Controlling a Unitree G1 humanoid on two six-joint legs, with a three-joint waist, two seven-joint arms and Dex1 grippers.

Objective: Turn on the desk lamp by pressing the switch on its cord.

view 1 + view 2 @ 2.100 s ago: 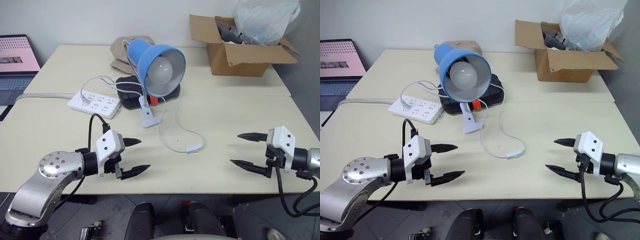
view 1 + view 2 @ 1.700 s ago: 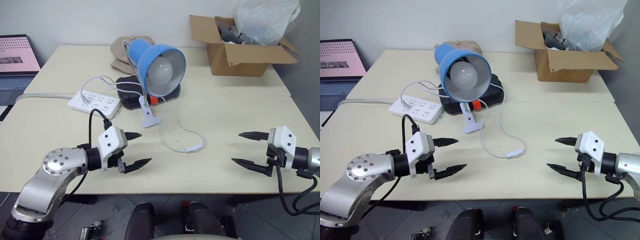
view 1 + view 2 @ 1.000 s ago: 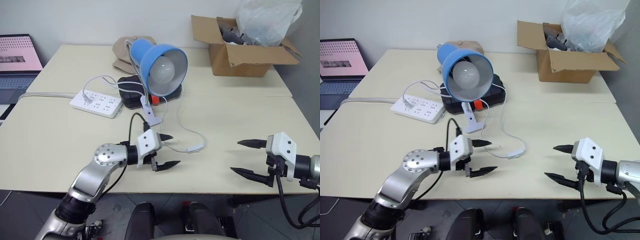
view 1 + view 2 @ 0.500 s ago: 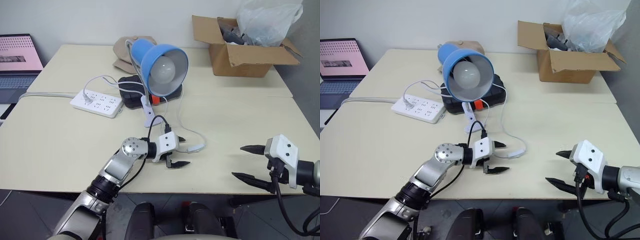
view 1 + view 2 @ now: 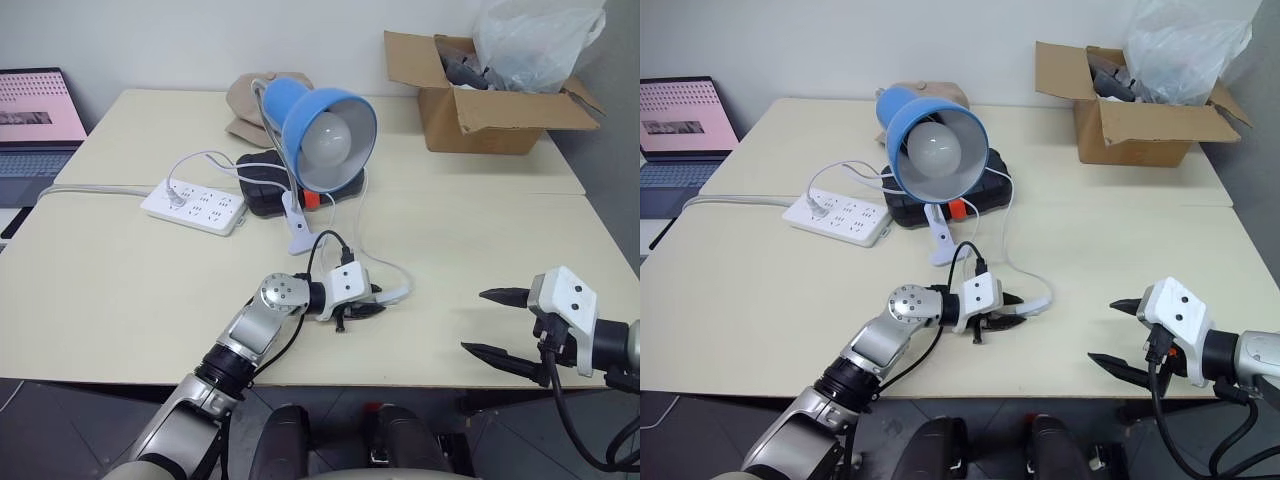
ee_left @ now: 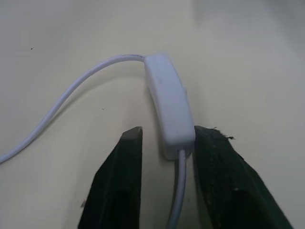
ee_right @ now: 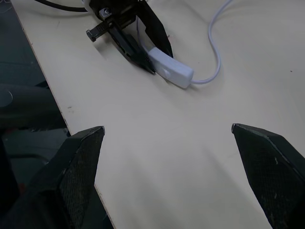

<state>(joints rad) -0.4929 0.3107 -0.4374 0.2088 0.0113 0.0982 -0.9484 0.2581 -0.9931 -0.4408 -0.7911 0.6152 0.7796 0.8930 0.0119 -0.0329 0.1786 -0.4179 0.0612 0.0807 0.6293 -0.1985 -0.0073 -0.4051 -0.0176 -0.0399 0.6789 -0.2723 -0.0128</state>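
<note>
The blue desk lamp (image 5: 325, 140) stands clipped upright mid-table, its white bulb unlit. Its thin white cord (image 5: 362, 225) loops down across the table to the white switch (image 6: 169, 105), which lies flat near the front. My left gripper (image 5: 372, 305) lies low on the table with its black fingers (image 6: 219, 181) drawn in around the near end of the switch; one finger touches its side, the other stands a narrow gap off. My right gripper (image 5: 485, 320) hovers open at the table's front right, well apart from the switch (image 7: 170, 69).
A white power strip (image 5: 193, 207) lies at the left, with a black case (image 5: 262, 185) and a beige hat (image 5: 250, 100) behind the lamp. An open cardboard box (image 5: 480, 95) with a plastic bag sits at the back right. A laptop (image 5: 35, 110) is at the far left.
My left gripper moved right along the front of the table to the switch, and its fingers went from wide open to drawn in around it. The right gripper shifted slightly toward the front.
</note>
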